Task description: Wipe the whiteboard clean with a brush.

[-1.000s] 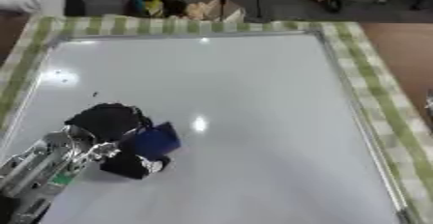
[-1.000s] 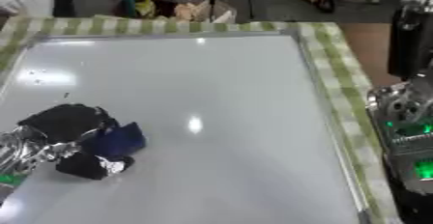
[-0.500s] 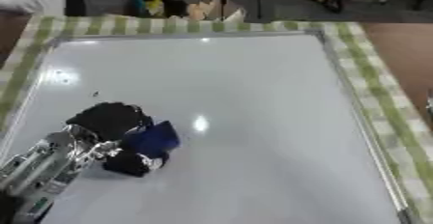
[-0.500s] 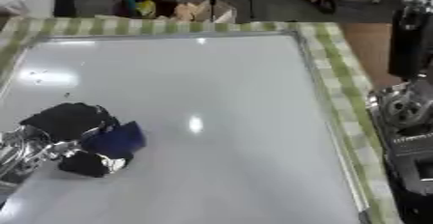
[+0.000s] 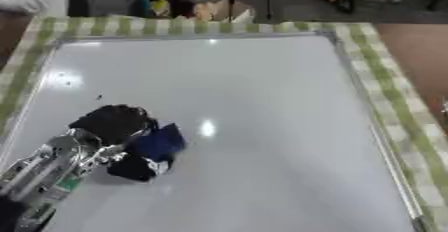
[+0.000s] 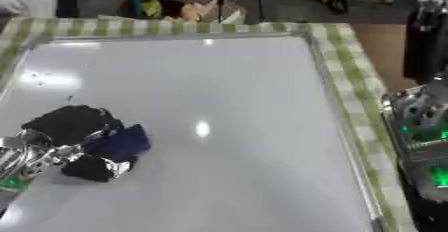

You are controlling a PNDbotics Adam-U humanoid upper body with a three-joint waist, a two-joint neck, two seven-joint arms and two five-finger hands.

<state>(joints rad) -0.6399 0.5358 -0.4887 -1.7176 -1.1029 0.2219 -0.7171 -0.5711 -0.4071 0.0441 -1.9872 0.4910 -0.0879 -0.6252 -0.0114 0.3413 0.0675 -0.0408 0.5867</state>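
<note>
- The whiteboard (image 5: 262, 126) lies flat on a green-and-white checked cloth (image 5: 385, 91) and fills most of the view
- The left hand (image 5: 92, 148) sits at the near left of the board, fingers curled round a blue brush (image 5: 160, 143) that rests on the board surface, with a black part of the hand above it and another dark lump just below
- The right hand (image 6: 424, 121) shows only in the right eye view, off the board past its right edge, with green lights on the arm; I cannot tell whether its fingers are apart or together
- A few small dark marks (image 5: 98, 96) remain on the far left of the board, just beyond the brush, with fainter specks (image 5: 63, 78) further left near a bright glare patch
- The rest of the board looks clean, so the work left is probably those marks (though glare could hide more)
- Risk: the marks lie close to the left frame, so a stroke towards them could run the brush into the rim or off onto the cloth
- Risk: the brush is held at the fingertips and partly hidden, so if it tilts, only an edge would touch and the marks could smear instead of lifting
- Risk: pressing at this near corner could shift the board on the cloth
</note>
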